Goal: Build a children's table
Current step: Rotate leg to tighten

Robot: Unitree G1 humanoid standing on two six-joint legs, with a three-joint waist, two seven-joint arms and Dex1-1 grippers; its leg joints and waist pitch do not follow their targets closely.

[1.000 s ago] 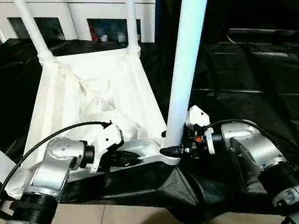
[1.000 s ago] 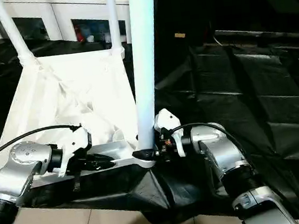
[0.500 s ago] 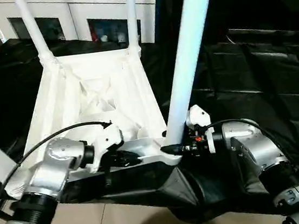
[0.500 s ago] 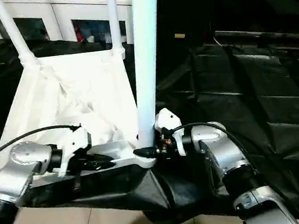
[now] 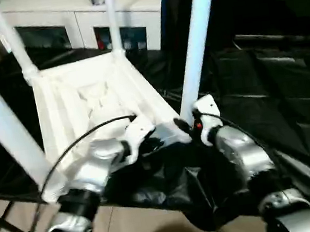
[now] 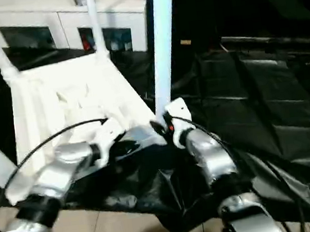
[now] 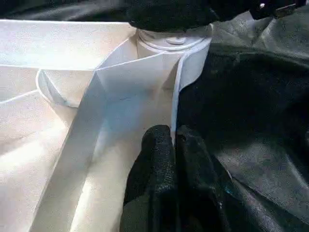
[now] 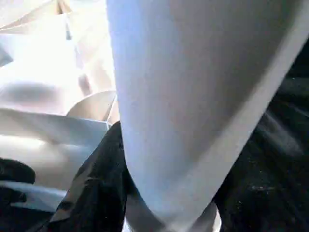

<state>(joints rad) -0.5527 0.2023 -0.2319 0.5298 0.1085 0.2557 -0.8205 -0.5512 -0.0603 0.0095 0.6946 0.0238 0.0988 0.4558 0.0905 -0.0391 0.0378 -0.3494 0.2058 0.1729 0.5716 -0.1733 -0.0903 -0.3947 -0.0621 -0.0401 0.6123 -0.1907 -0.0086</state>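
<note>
Right gripper (image 8: 169, 203) clamped round leg (image 5: 195, 49) (upright), left gripper (image 7: 169, 145) pinching tabletop rim (image 7: 145, 82).

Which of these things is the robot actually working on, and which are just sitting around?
In use:
- white plastic tabletop, ribbed underside up
- white tube legs
- left gripper
- right gripper

Just there:
- white cabinet with glass doors
- black plastic sheeting

table top (image 5: 80, 102) on sheet (image 5: 266, 96) | legs (image 5: 196, 37) upright at corners | cabinet (image 5: 76, 24) behind
</note>
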